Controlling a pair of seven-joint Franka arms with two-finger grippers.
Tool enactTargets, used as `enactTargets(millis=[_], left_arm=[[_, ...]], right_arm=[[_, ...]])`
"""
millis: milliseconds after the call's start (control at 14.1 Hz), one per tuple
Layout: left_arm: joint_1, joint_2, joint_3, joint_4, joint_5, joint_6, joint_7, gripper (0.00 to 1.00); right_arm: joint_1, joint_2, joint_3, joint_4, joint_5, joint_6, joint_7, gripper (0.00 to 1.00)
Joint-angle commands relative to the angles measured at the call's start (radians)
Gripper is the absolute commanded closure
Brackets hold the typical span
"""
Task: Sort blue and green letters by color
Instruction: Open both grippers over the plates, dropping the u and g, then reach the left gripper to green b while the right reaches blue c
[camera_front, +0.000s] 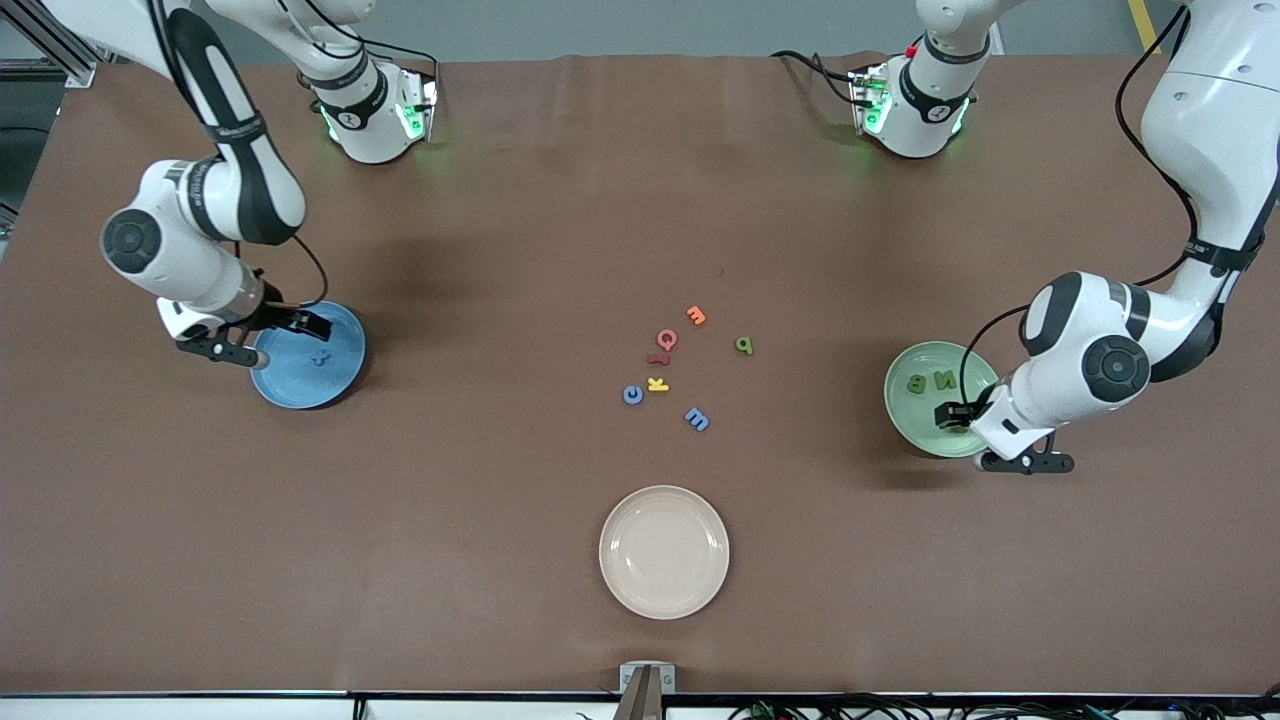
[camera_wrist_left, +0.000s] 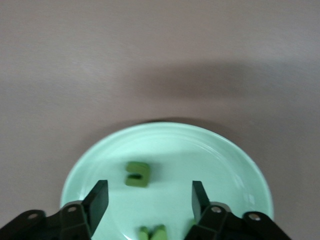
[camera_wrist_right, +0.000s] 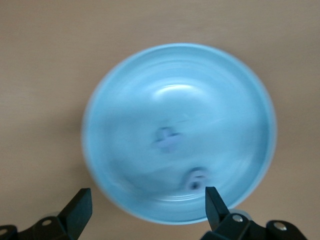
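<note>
Left gripper (camera_wrist_left: 149, 200) over the green plate (camera_front: 905, 405), fingers spread wide, holding nothing. Three green letters in that plate: one (camera_wrist_left: 137, 174) just ahead of the fingers, one (camera_wrist_left: 152, 233) right under them, one more (camera_front: 916, 381) seen from the front. Right gripper (camera_wrist_right: 148, 206) over the edge of the blue plate (camera_front: 340, 385), fingers spread wide too, also empty. Two blue letters in that plate, one (camera_wrist_right: 168, 139) out ahead of the fingers in the middle, one (camera_wrist_right: 196, 180) close by the tips.

Still out on the table (camera_front: 500, 200), between both grippers and well apart from each: a green letter (camera_front: 744, 345), a blue c (camera_front: 632, 394) and a blue m (camera_front: 697, 419), mixed up with orange, red and yellow letters (camera_front: 667, 352). Beige plate (camera_front: 664, 551) empty.

Probably light, stiff little blocks, likely easy to slide or flip. Best pinched across the thin sides, straight down from above. Blue c almost touching the yellow letter, so careful there.
</note>
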Motion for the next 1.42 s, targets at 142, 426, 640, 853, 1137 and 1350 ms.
enactTargets(millis=[142, 426, 640, 853, 1137, 1350], left_arm=[[0.003, -0.034, -0.128, -0.009, 0.013, -0.102, -0.192, 0.01], [-0.044, -0.023, -0.194, -0.023, 0.013, -0.105, -0.467, 0.01], [-0.147, -0.008, -0.194, -0.022, 0.016, -0.099, -0.646, 0.01], [-0.224, 0.016, -0.189, -0.019, 0.018, -0.07, -0.786, 0.01], [-0.322, 0.053, -0.151, -0.014, 0.019, 0.008, -0.881, 0.01], [-0.417, 0.066, -0.081, -0.015, 0.022, 0.035, -0.933, 0.08]], right_arm=[[0.249, 0.032, 0.002, 0.091, 0.003, -0.005, 0.397, 0.0], [0.462, 0.178, 0.001, 0.273, 0.035, -0.005, 0.741, 0.0], [0.592, 0.356, -0.001, 0.511, 0.038, -0.048, 1.095, 0.0], [0.666, 0.532, -0.001, 0.766, 0.035, -0.128, 1.346, 0.0], [0.712, 0.666, -0.002, 0.952, 0.022, -0.183, 1.499, 0.0], [0.729, 0.752, -0.009, 1.067, 0.017, -0.206, 1.602, 0.0]])
